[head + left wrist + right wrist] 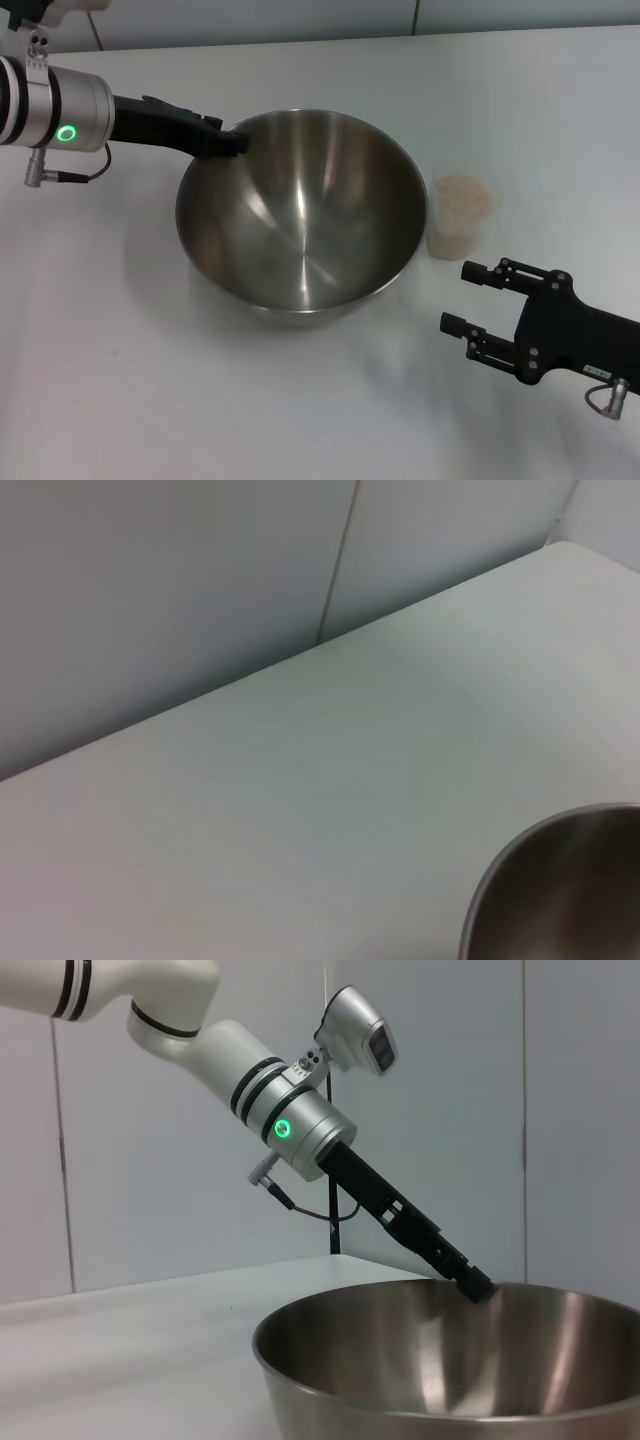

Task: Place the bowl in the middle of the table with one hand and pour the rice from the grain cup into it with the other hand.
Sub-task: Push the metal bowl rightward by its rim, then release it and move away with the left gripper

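Left arm: silver-white, green ring light lit, reaches in from the left side of the head view and slopes down to the bowl.
Left gripper [222, 140]: black fingers slightly open and opening at the far-left rim of the bowl; the right wrist view shows the tip [470, 1282] meeting the rim edge, letting go of it. Fingers absent from its own wrist picture.
Bowl [300, 215]: large stainless-steel mixing bowl, upright on the table, roughly mid-table in the head view. Inside shiny and brushed, no grains visible in it. Right wrist view shows its wide rim [400, 1300] close up; left wrist view catches only an arc of the rim [520, 860].
Table [150, 380]: plain white matte top; its far edge meets a pale wall in the left wrist view [250, 800].
Grain cup [460, 218]: small clear frosted plastic cup, upright, just beside the bowl on the bowl's right, not touching either gripper.
Rice [464, 197]: pale beige grains filling the cup close to its brim.
Right gripper [472, 298]: black, two fingers spread wide apart, holding nothing. Sits near the table's front right, fingertips pointing toward the bowl and cup, near the cup but apart from it.
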